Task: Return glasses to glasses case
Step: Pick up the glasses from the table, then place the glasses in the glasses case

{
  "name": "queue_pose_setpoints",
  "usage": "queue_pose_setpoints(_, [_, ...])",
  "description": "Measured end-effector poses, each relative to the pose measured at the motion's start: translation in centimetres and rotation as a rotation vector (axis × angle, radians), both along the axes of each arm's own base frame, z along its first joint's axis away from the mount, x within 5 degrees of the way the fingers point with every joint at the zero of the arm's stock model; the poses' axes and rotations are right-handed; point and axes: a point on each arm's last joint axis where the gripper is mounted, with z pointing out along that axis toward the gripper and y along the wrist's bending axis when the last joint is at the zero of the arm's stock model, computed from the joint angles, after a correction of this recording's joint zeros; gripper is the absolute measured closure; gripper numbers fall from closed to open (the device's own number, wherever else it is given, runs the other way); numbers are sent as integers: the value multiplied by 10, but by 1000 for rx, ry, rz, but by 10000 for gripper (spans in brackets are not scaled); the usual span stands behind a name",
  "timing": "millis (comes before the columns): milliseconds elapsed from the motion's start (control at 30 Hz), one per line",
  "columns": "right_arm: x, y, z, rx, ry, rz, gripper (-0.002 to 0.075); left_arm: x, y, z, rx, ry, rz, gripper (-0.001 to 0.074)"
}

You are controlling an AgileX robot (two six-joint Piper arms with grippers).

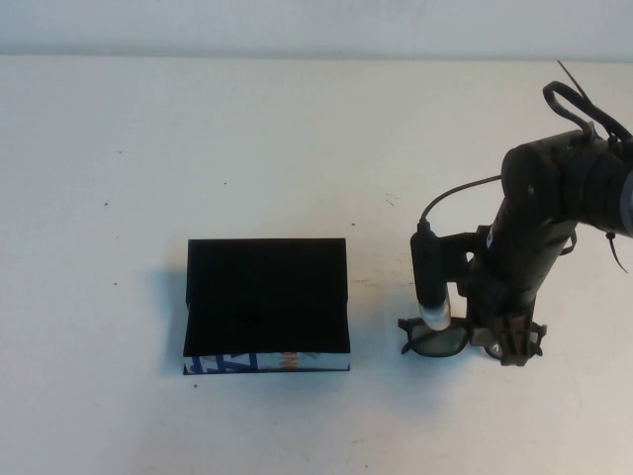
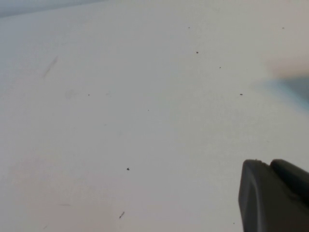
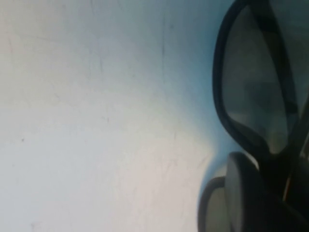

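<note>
The glasses case (image 1: 267,297) lies open left of the table's middle, its black flap lid folded back and its white printed front edge (image 1: 267,363) toward me. The dark thick-framed glasses (image 1: 440,339) lie on the table to the right of the case. My right gripper (image 1: 506,346) points down at their right half. In the right wrist view the glasses (image 3: 219,96) fill the frame's edge and my right gripper (image 3: 276,193) is shut on the frame at the bridge. My left gripper (image 2: 269,163) is shut and empty over bare table; it is out of the high view.
The white tabletop (image 1: 297,148) stretches around the case and behind it to the back wall. A black cable (image 1: 450,198) loops from the right arm (image 1: 539,218) to its wrist camera (image 1: 433,282).
</note>
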Motion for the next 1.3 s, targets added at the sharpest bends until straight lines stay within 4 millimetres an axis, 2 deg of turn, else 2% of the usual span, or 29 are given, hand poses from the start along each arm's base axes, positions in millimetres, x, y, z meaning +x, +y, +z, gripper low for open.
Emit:
queue_pose_setpoints(167, [-2, 0, 4, 8, 13, -5, 697, 0, 0, 0, 0, 0, 0, 736])
queue_pose_setpoints(400, [-5, -1, 14, 12, 7, -4, 710, 0, 0, 0, 0, 0, 0, 736])
queue_pose_setpoints(567, [-18, -8, 45, 8, -14, -19, 711, 0, 0, 0, 0, 0, 0, 736])
queue_pose_setpoints(667, [-23, -2, 71, 21, -37, -33, 711, 0, 0, 0, 0, 0, 0, 736])
queue_pose_setpoints(800, [-30, 26, 103, 56, -74, 29, 711, 0, 0, 0, 0, 0, 0, 736])
queue_pose_setpoints(933, [-32, 68, 114, 94, -104, 123, 711, 0, 0, 0, 0, 0, 0, 736])
queue_pose_setpoints(1033, [-27, 104, 104, 116, -87, 176, 711, 0, 0, 0, 0, 0, 0, 736])
queue_pose_setpoints(1133, [-17, 135, 83, 126, -57, 205, 711, 0, 0, 0, 0, 0, 0, 736])
queue_pose_setpoints(1300, [-10, 164, 62, 158, -19, 223, 711, 0, 0, 0, 0, 0, 0, 736])
